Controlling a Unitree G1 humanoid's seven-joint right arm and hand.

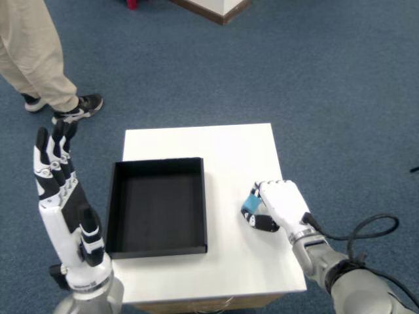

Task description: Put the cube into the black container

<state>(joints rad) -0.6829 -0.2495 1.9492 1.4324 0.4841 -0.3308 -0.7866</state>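
A small blue cube [249,202] sits at the right side of the white table [222,144], mostly covered by my right hand [278,205]. That hand's fingers curl round the cube, so it is shut on it, low over the tabletop. The black container [157,205] is a shallow square tray lying left of the cube, with nothing inside it. A gap of bare table separates the hand from the tray's right wall. My left hand [62,196] is raised beside the table's left edge, fingers straight and apart, holding nothing.
A person's legs in beige trousers and dark shoes [77,109] stand on the blue carpet beyond the table's far left corner. A black cable [366,229] loops off my right forearm. The table's edges lie close to both hands.
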